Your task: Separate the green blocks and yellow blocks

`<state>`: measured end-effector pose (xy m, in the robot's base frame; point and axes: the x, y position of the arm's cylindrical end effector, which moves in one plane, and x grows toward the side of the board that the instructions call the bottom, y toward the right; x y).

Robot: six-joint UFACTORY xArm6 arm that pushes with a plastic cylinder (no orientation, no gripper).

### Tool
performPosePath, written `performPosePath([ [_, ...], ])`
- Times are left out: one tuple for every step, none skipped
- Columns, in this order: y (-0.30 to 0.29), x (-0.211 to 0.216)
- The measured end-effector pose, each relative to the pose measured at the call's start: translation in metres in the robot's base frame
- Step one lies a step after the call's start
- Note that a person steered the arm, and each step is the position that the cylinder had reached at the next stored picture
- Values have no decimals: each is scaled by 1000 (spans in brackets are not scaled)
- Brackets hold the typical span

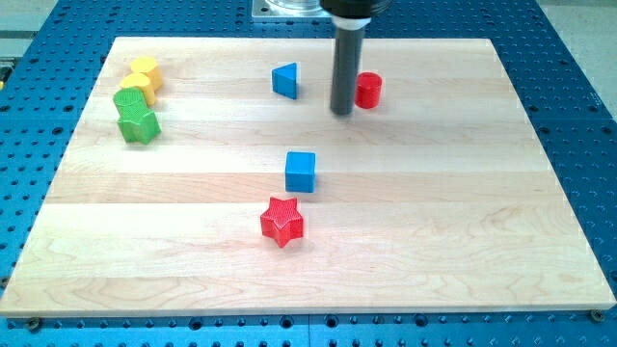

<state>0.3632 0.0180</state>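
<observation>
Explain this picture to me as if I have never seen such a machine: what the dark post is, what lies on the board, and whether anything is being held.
There is one picture, from a single camera looking down at a slant on a wooden board on a blue perforated table. The dark post is a robot arm's rod. It has no gripper, so it holds nothing; it only pushes blocks by sliding its lower end, my tip, along the board.

My tip stands just left of a red cylinder, close to it, with a blue triangular block farther left. Mid-board lie a blue cube and a red star.

At the view's upper left, two yellow blocks and two green blocks sit bunched together, far from my tip. These are to be separated.
</observation>
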Motion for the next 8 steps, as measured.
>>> performPosePath([
  [-101,13],
  [-142,-32],
  [-143,-127],
  [-193,-171],
  [-302,-157],
  [-307,-103],
  [-294,-82],
  [-227,-79],
])
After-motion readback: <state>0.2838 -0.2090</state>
